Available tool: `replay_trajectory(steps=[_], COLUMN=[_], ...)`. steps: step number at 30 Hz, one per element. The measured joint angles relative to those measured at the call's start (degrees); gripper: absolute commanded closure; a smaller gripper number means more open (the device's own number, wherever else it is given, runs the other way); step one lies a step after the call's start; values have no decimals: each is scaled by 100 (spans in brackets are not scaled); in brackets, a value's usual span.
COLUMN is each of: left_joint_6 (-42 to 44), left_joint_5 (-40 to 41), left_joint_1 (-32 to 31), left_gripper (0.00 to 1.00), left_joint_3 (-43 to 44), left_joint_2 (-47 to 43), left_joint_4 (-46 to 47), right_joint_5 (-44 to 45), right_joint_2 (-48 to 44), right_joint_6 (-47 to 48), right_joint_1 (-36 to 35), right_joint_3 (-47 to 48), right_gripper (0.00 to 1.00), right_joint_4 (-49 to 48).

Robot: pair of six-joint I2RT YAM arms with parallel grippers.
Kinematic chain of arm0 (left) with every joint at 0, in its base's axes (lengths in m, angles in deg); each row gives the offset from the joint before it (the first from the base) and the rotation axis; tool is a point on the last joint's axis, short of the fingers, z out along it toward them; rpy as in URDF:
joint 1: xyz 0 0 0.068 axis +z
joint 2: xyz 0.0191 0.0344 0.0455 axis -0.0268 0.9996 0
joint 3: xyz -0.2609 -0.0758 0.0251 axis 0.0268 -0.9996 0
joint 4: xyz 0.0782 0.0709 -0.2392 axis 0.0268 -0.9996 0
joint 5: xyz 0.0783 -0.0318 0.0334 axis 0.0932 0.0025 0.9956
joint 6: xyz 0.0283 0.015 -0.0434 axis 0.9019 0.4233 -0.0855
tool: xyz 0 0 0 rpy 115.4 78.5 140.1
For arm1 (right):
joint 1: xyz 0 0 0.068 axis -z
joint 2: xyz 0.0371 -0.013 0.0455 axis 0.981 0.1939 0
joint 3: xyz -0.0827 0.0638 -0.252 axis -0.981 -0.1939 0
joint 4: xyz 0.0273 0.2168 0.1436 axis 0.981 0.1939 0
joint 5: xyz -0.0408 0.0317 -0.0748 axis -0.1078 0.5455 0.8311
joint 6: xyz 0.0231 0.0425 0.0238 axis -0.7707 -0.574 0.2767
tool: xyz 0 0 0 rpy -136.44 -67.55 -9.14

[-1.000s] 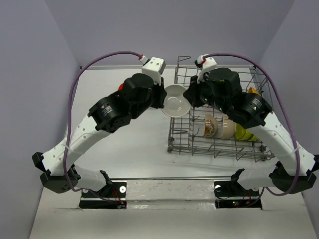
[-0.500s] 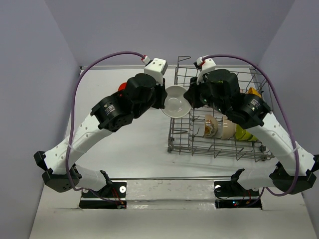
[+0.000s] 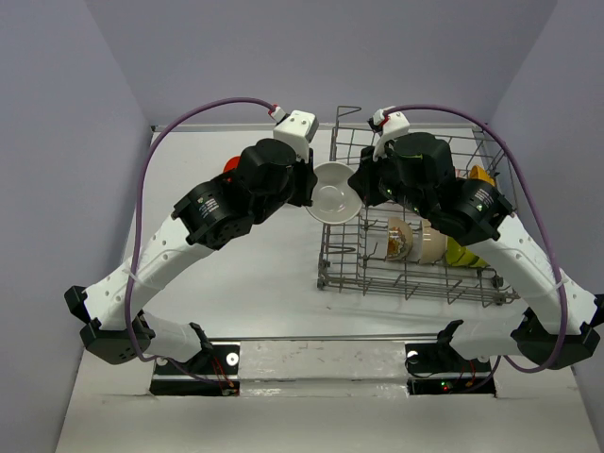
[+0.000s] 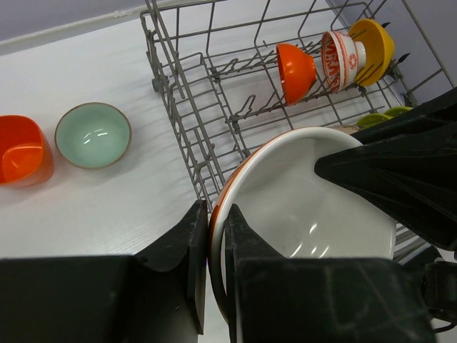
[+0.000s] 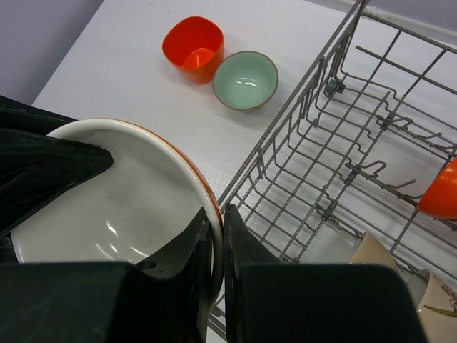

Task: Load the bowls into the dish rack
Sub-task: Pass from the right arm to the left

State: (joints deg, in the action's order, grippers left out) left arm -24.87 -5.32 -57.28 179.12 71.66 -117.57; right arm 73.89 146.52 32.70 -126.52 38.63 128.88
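A white bowl with an orange outside (image 3: 333,192) hangs in the air just left of the dish rack (image 3: 415,283), held from both sides. My left gripper (image 4: 216,214) is shut on its left rim, and the bowl (image 4: 307,200) takes up the lower right of that view. My right gripper (image 5: 218,221) is shut on the opposite rim of the same bowl (image 5: 107,193). Inside the rack (image 4: 186,93) stand an orange bowl (image 4: 296,71), a white bowl with red pattern (image 4: 341,57) and a yellow bowl (image 4: 375,39). A pale teal bowl (image 4: 93,134) sits on the table left of the rack.
A red-orange squarish bowl (image 4: 21,148) stands beside the teal bowl (image 5: 245,80) at the far left of the table. Beige bowls (image 3: 425,243) and a lime green one (image 3: 462,253) lie in the rack's near right part. The rack's tall wire wall (image 5: 321,164) runs right beside the held bowl.
The left arm has edged slightly right and farther away. The bowl has barely shifted, and both grips on it are unchanged.
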Motion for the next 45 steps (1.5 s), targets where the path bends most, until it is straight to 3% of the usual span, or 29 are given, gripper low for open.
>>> replay_trajectory(steps=[14,17,21,29,33,45], left_joint_6=[-2,-2,-7,-87,-116,-197], left_joint_5=[-63,-72,-101,-269,-295,-302], left_joint_1=[0,0,0,0,0,-11], left_gripper=[100,100,100,100,100,100], left_joint_3=[0,0,0,0,-9,-33], left_joint_2=[0,0,0,0,0,28], left_joint_4=[24,26,13,26,68,291], right_joint_5=[0,0,31,238,356,984], right_joint_2=[-39,-44,-83,-181,-181,-369], right_joint_6=[0,0,-2,11,13,186], right_joint_1=[0,0,0,0,0,-13], right_joint_3=[-13,-22,-68,-92,-92,310], right_gripper=[96,91,68,54,37,34], right_joint_4=[4,2,-20,-70,-63,179])
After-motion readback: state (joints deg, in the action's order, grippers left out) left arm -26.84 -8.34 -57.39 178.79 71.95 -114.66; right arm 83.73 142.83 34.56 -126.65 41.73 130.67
